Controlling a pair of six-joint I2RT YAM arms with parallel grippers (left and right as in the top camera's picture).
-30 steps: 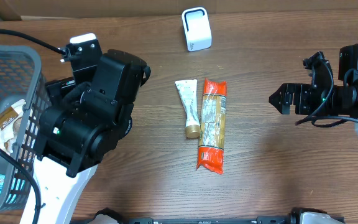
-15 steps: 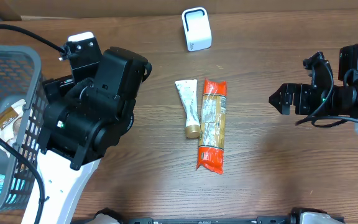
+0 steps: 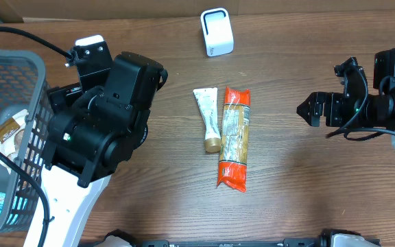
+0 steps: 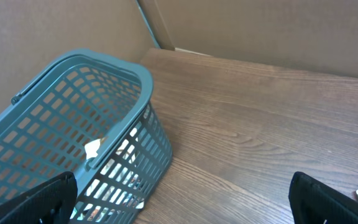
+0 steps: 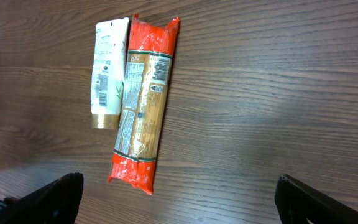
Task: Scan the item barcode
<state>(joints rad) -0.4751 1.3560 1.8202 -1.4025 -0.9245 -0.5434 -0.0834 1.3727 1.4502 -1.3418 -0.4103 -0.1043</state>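
from overhead we see the whole brown wood-grain table (image 3: 300,199). a white squeeze tube with a gold cap (image 3: 208,118) and a long orange-red cellophane packet of spaghetti (image 3: 234,145) lie side by side at its middle. the tube is on the left arm's side, with its cap towards the robot. whether the two touch we cannot tell. only this view shows the small white boxy barcode scanner (image 3: 217,31), which stands near the far edge, well apart from both.

the right wrist camera looks down on the same two items and adds what overhead blurs: printed label panels on the packet's face, too small to read. the right gripper (image 5: 182,202) is spread to its widest and holds nothing. its black fingertips sit at the two lower corners of that frame, over bare wood and apart from the packet.

the left wrist camera faces away from the items, towards a blue-grey plastic lattice basket (image 4: 143,81) at the table's left edge, with a brown cardboard wall (image 4: 260,25) behind it. the left gripper (image 4: 185,202) is likewise fully spread and empty. overhead, the bulk of the left arm (image 3: 101,130) hides its fingers and crowds against the basket, where a few packets (image 3: 9,130) lie.

bare wood lies open between the spaghetti packet and the right gripper, and between the items and the scanner.
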